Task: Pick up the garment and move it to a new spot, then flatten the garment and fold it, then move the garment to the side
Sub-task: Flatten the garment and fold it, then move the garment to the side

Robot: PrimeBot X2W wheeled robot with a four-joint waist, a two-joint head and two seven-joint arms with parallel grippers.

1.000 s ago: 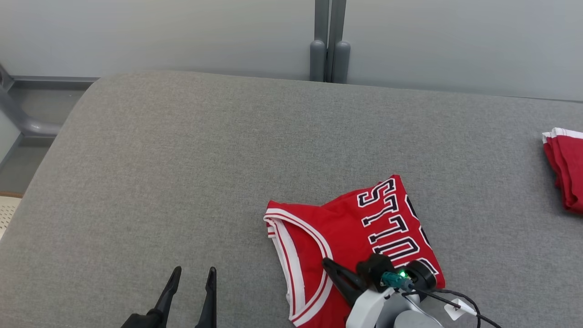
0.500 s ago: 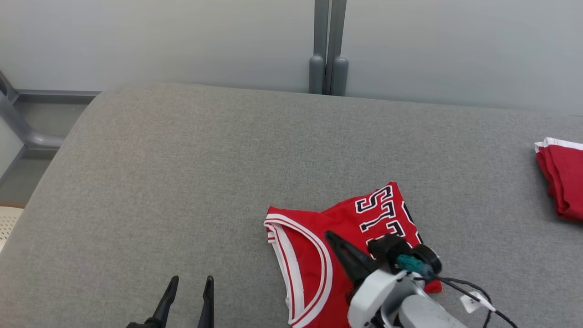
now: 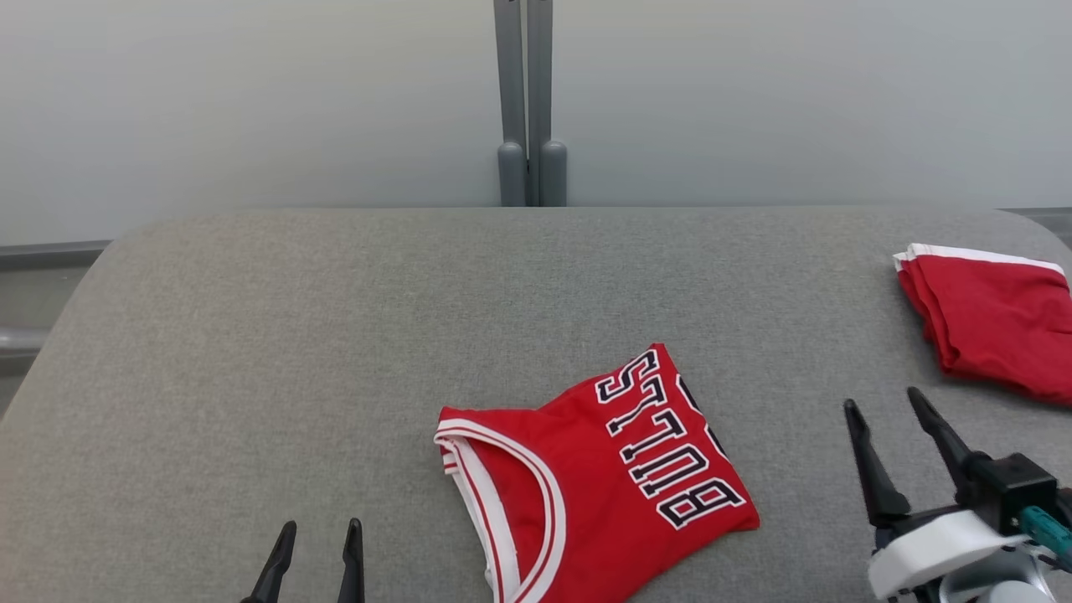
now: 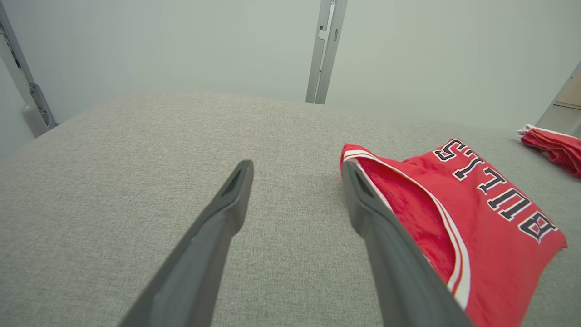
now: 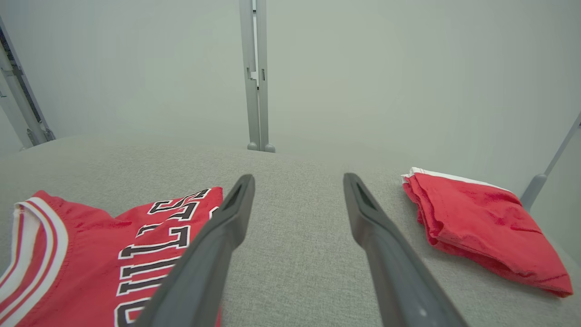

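Observation:
A folded red jersey (image 3: 595,477) with white trim and black lettering lies on the grey padded surface (image 3: 335,335), front centre; the left wrist view has the jersey (image 4: 454,213) at its right, the right wrist view has the jersey (image 5: 113,254) at its lower left. My left gripper (image 3: 316,536) stands open at the lower left, apart from the jersey. Right of the jersey, my right gripper (image 3: 883,408) is open and holds nothing. Both pairs of fingers are spread with nothing between them, the left gripper (image 4: 297,170) and the right gripper (image 5: 298,181).
A second folded red garment (image 3: 988,318) lies at the far right of the surface, also visible as the red garment (image 5: 481,222). A grey post (image 3: 529,100) stands against the pale wall behind. The surface's rounded left edge (image 3: 75,301) drops off.
My right gripper has come off the jersey and moved to its right, now open beside it. The head view has shifted, bringing more of the second garment into sight.

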